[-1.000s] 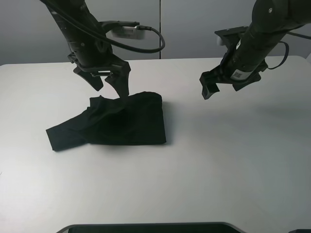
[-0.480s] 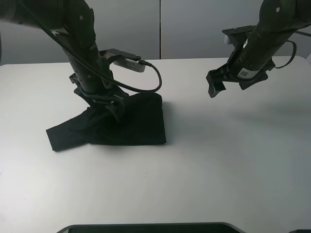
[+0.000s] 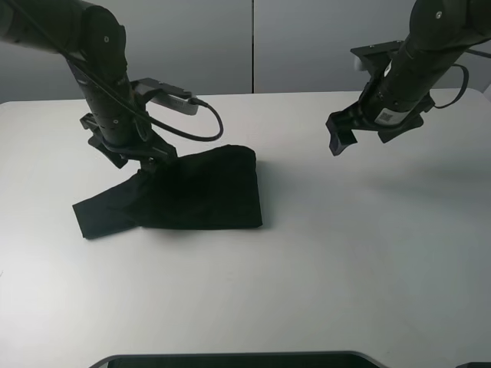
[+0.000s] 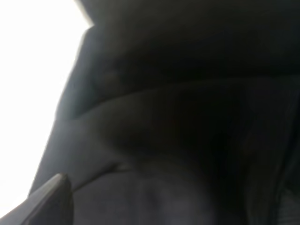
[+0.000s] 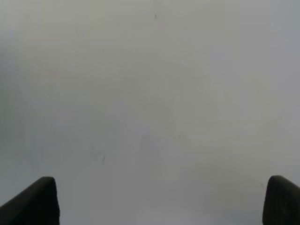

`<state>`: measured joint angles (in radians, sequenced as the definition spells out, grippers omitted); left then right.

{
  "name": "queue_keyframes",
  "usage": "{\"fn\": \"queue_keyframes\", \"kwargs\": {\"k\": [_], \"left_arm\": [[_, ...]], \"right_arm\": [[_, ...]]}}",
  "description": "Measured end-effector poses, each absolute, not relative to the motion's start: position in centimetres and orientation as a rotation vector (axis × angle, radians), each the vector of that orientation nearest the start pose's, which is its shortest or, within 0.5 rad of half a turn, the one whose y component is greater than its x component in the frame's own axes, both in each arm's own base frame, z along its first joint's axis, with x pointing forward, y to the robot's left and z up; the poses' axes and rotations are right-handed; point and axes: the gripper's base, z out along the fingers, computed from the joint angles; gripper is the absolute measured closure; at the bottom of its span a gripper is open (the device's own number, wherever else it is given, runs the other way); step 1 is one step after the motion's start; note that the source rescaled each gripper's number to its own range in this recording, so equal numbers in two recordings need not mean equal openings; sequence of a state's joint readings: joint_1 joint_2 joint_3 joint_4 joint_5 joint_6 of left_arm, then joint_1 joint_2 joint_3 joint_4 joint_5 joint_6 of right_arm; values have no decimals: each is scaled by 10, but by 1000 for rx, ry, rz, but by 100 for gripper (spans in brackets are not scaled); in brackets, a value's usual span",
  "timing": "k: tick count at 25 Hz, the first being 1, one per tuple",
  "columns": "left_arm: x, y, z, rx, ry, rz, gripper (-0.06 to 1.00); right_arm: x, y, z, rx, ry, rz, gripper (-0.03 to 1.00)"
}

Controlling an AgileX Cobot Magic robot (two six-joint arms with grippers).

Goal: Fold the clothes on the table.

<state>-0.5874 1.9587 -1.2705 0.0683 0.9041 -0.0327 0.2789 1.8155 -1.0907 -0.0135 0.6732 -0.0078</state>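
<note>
- Shirt (image 3: 184, 195): partly folded, on table (image 3: 345, 253) left of centre; soft, limp, light (sleeve sticks out left).
- Best hold: pinch an edge or corner.
- Left gripper (image 3: 142, 157): spread wide, down at shirt's far edge, nothing held.
- Right gripper (image 3: 360, 130): wide open, empty, hovering well apart.

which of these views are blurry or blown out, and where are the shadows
Exterior high view: sharp, evenly lit, a soft shadow on the table beneath the right gripper. Left wrist view: out of focus, filled with the black T-shirt, the table corner blown out white. Right wrist view: flat grey table, low contrast, darker toward one side.
</note>
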Motion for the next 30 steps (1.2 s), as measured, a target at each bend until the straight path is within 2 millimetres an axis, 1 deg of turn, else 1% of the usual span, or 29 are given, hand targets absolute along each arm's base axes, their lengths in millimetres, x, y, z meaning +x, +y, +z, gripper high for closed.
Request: {"fn": "queue_keyframes", "kwargs": {"k": [4, 10, 13, 16, 17, 19, 21, 22, 23, 25, 26, 28, 29, 30], "left_arm": [[326, -163, 155, 758, 3002, 94, -5], [342, -112, 159, 571, 3078, 137, -5], [343, -104, 167, 544, 3061, 132, -5], [341, -107, 183, 562, 3008, 74, -5], [340, -107, 190, 565, 2984, 50, -5], [337, -108, 210, 569, 2919, 12, -5], [331, -107, 232, 562, 2853, -11, -5], [326, -105, 247, 559, 2807, -21, -5], [322, -104, 259, 556, 2774, -29, -5], [309, -100, 285, 544, 2698, -48, -5], [301, -98, 295, 539, 2672, -52, -5], [283, -92, 317, 522, 2608, -69, -5], [271, -89, 325, 513, 2580, -74, -5], [261, -85, 328, 509, 2568, -76, -5]], "right_arm": [[330, 94, 168, -432, 2855, 35, 3], [330, 94, 168, -437, 2855, 34, 3], [330, 94, 168, -442, 2855, 34, 3], [330, 94, 170, -441, 2847, 35, 3], [330, 94, 172, -440, 2842, 36, 3], [327, 93, 183, -445, 2817, 38, 3], [323, 92, 198, -453, 2786, 41, 3], [319, 91, 208, -456, 2770, 42, 3], [315, 89, 218, -454, 2759, 43, 3], [305, 86, 237, -455, 2743, 44, 3], [299, 85, 247, -456, 2733, 45, 3], [285, 81, 263, -452, 2698, 49, 3], [275, 78, 270, -449, 2680, 52, 3], [265, 75, 277, -446, 2660, 54, 3]]}}
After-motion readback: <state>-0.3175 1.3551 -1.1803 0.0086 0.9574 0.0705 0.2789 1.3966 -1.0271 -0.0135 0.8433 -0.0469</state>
